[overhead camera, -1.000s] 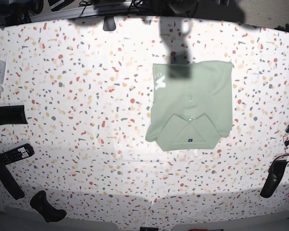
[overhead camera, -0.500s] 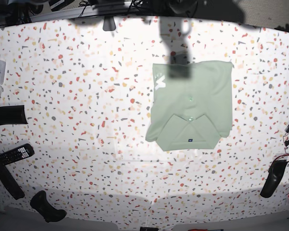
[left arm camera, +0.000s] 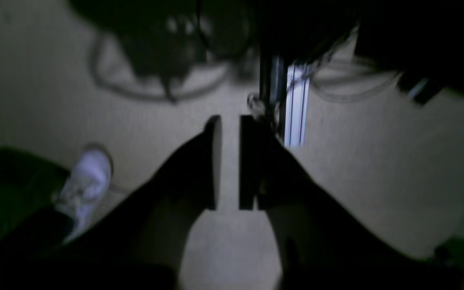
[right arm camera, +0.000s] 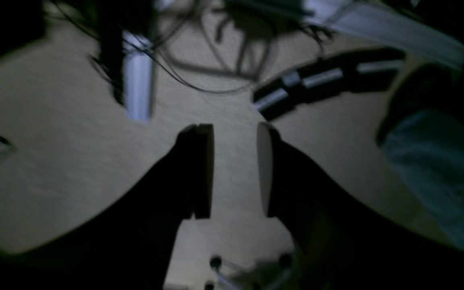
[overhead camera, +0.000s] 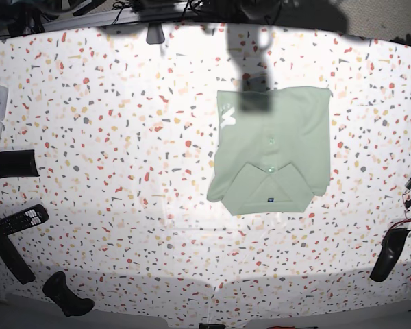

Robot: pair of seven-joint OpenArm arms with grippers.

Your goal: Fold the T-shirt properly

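Nothing moved – T-shirt folded, wrist views murky

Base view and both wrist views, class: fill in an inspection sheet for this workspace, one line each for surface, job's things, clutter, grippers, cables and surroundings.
Surface: white table speckled with red, grey and tan flecks.
Job's things: T-shirt, pale green, lies folded into a compact rectangle, collar and buttons up, nothing touching it.
Clutter: remote control and dark objects at the left edge; a dark object at the right edge.
Grippers: left gripper has a narrow gap, holding nothing; right gripper stands wider, holding nothing. Both are off the table, over the floor.
Cables: loose wires on the floor.
Surroundings: beige floor; a white shoe in the left wrist view.
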